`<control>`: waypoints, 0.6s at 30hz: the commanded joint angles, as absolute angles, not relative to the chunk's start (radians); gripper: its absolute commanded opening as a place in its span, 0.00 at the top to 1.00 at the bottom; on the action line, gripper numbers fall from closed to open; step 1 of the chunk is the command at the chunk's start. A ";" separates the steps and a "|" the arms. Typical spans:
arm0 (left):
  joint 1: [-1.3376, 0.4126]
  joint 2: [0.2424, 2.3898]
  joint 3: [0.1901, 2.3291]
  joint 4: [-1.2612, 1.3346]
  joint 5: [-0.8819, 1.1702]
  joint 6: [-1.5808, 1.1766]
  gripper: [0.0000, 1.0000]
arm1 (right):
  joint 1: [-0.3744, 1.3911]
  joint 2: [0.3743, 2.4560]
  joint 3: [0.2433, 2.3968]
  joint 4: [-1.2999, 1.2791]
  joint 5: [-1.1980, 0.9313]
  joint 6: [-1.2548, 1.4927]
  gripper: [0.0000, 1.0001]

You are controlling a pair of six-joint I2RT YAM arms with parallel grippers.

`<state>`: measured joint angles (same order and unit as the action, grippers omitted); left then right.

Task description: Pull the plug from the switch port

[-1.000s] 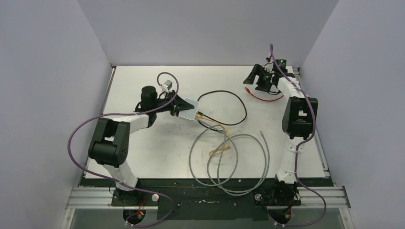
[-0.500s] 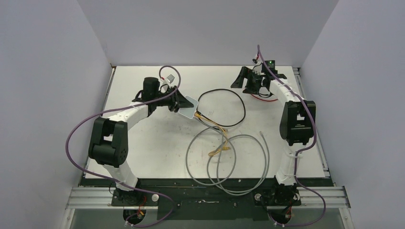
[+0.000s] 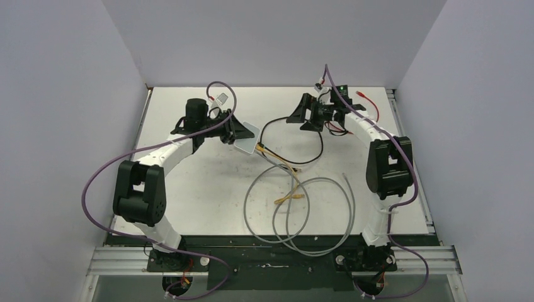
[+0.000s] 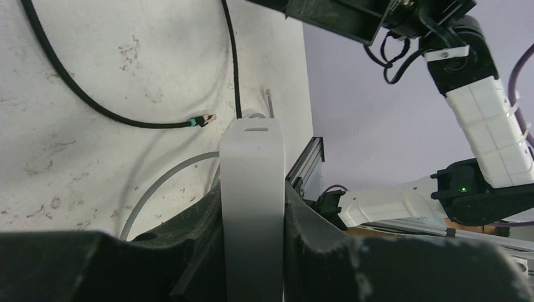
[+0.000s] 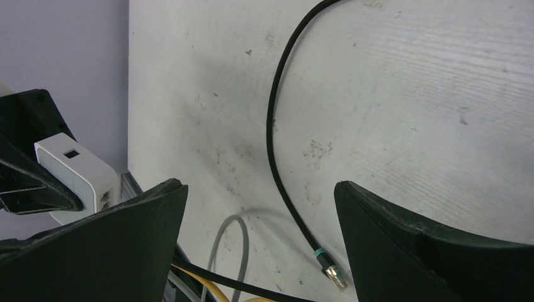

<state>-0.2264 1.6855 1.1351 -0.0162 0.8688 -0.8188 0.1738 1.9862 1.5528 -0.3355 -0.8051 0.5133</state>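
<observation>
Soft, even overhead light, no glare on the white table [image 3: 208,189]. Ahead of the right gripper [image 5: 259,189], a broad faint shadow. The left gripper [image 4: 252,201] shows fingers [image 4: 327,251] dark and blurred up close; beyond them, all sharp.

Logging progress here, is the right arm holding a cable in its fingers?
No, the right fingers stand wide apart, with the black cable lying loose on the table.

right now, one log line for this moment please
left gripper shut on switch, held tilted | right gripper open, empty, over black cable | yellow cable runs to switch port edge
</observation>
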 commanded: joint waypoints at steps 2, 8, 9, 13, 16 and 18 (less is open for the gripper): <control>-0.228 1.626 1.142 0.191 0.904 -0.912 1.00 | 0.192 1.887 1.506 -0.199 -0.908 0.596 0.10; -0.228 1.626 1.136 0.284 0.921 -0.972 1.00 | 0.219 1.869 1.484 -0.161 -0.963 0.620 0.10; -0.226 1.624 1.132 0.307 0.923 -0.983 1.00 | 0.226 1.866 1.483 -0.153 -0.969 0.621 0.10; -0.223 1.622 1.115 0.372 0.926 -1.028 1.00 | 0.247 1.856 1.473 -0.095 -1.006 0.655 0.10; -0.216 1.622 1.090 0.435 0.925 -1.069 1.00 | 0.264 1.834 1.433 0.033 -1.044 0.715 0.10; -0.211 1.623 1.068 0.487 0.924 -1.104 1.00 | 0.276 1.826 1.420 0.080 -1.062 0.737 0.10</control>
<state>-0.2249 1.6714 1.0847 0.2996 0.9009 -1.0157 0.2512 1.9194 1.4418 -0.1131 -0.9844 0.6708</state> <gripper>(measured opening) 0.257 0.900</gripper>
